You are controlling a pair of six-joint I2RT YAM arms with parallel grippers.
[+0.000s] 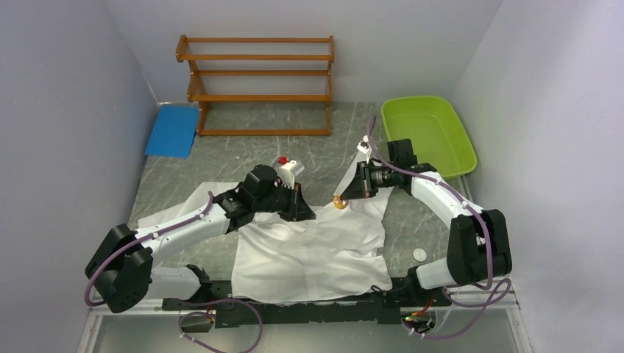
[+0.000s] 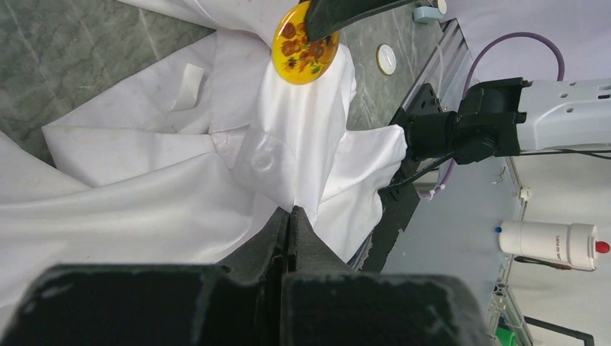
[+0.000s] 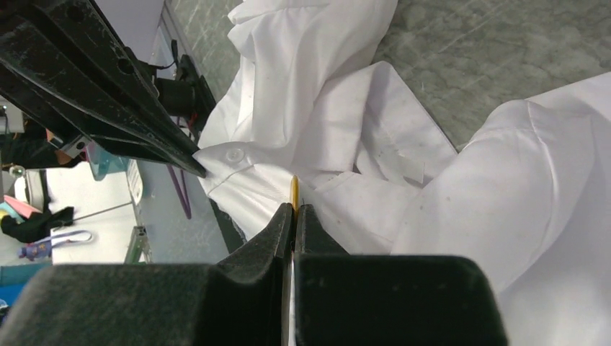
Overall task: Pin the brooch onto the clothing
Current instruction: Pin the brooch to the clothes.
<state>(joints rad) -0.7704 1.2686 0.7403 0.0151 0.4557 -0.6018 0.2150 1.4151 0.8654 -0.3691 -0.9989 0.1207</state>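
Observation:
The white shirt (image 1: 316, 246) lies crumpled on the grey table, its upper part lifted. My left gripper (image 1: 303, 209) is shut on a fold of the shirt (image 2: 302, 173) near a button and holds it up. My right gripper (image 1: 343, 197) is shut on the round yellow brooch (image 1: 339, 204) with sunflowers, held edge-on between its fingertips (image 3: 294, 189). In the left wrist view the brooch (image 2: 302, 50) hangs right over the raised fabric, touching or nearly touching it. In the right wrist view the left fingers (image 3: 144, 122) pinch the shirt's button edge (image 3: 238, 162) just left of the brooch.
A wooden rack (image 1: 257, 84) stands at the back. A blue pad (image 1: 173, 131) lies at the back left, a green tub (image 1: 429, 132) at the back right. A small white disc (image 1: 419, 254) lies on the table right of the shirt.

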